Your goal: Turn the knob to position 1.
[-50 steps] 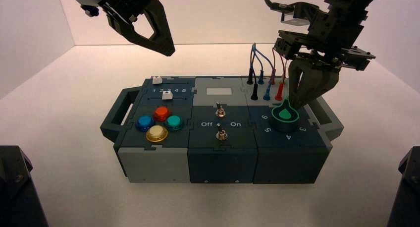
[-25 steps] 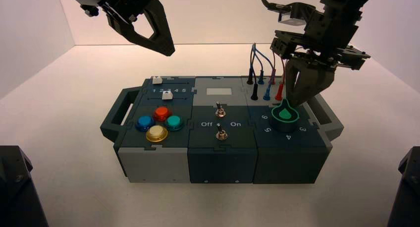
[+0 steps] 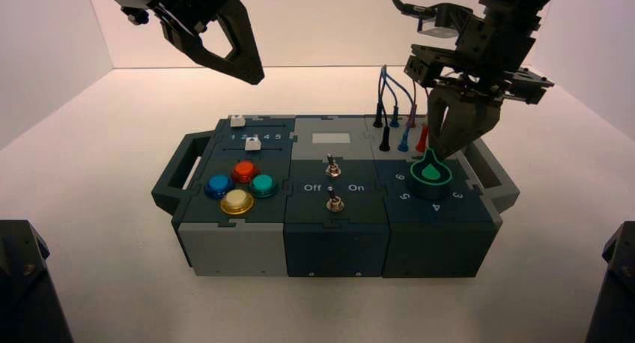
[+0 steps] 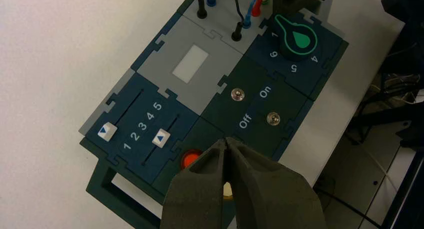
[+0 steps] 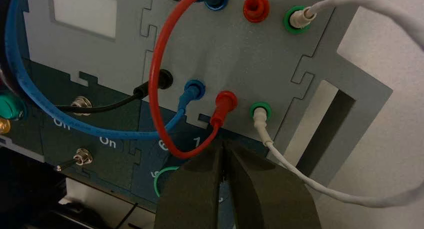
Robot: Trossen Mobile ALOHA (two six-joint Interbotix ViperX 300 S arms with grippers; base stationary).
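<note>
Dark, closed fingers of the right gripper hover just beside the green-topped knob, gripping nothing; the left gripper is parked, closed, above the box.

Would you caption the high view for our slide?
Right hand beside the green-topped knob; left hand raised.

The round dark teal-black rotary knob with a bright green teardrop-shaped pointer top lies just below the right gripper, on the box's right section. It sits flat among white numerals, its green-outlined tip aimed near the 1.
</note>
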